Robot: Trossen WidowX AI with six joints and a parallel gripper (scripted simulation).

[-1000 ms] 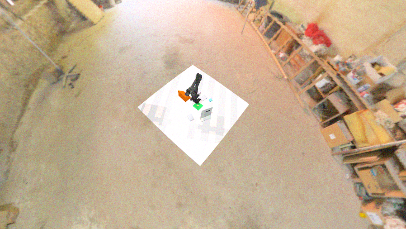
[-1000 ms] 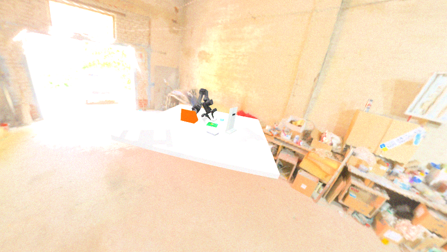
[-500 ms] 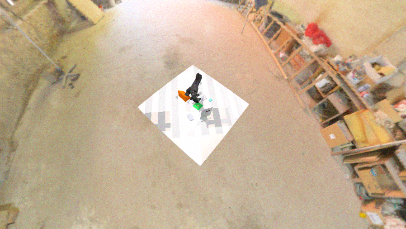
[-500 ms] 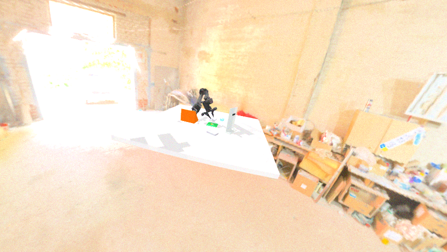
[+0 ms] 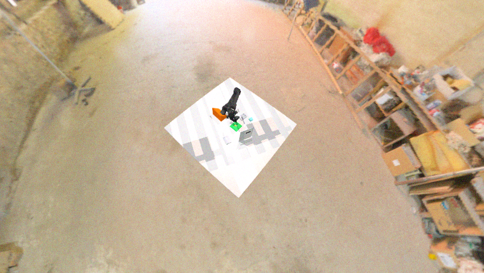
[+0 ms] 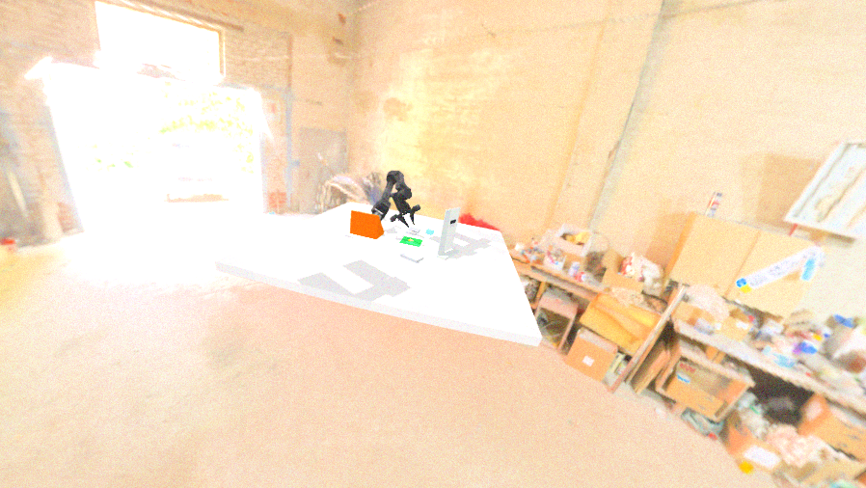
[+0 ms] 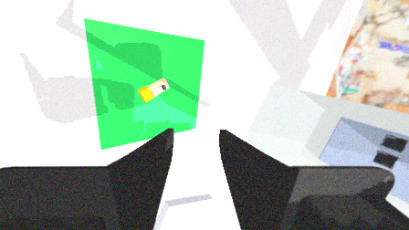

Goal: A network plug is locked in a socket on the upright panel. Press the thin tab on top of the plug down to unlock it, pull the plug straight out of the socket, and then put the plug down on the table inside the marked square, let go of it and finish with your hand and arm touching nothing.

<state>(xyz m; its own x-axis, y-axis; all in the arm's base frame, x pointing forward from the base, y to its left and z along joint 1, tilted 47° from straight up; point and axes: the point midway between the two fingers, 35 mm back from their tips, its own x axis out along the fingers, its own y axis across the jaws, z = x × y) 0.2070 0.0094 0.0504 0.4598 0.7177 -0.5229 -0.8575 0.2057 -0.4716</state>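
The plug (image 7: pixel 152 89), small and orange-yellow with a pale body, lies flat on the table inside the green marked square (image 7: pixel 119 59) (image 5: pixel 236 127) (image 6: pixel 411 241). My gripper (image 7: pixel 196 134) (image 5: pixel 234 118) (image 6: pixel 406 217) hangs above the square's near edge, apart from the plug. Its two black fingers stand apart with only bare table between them. The grey upright panel (image 7: pixel 351 132) (image 5: pixel 245 135) (image 6: pixel 449 229) stands to the right. Its two dark sockets (image 7: pixel 393 143) look empty in the wrist view.
An orange box (image 5: pixel 218 114) (image 6: pixel 365 224) stands beside the arm. A small cyan cube (image 5: pixel 250 118) (image 6: pixel 429 231) and a small white block (image 5: pixel 227 139) (image 6: pixel 412 257) lie on the white table near the square. Cluttered shelves line the room's right side.
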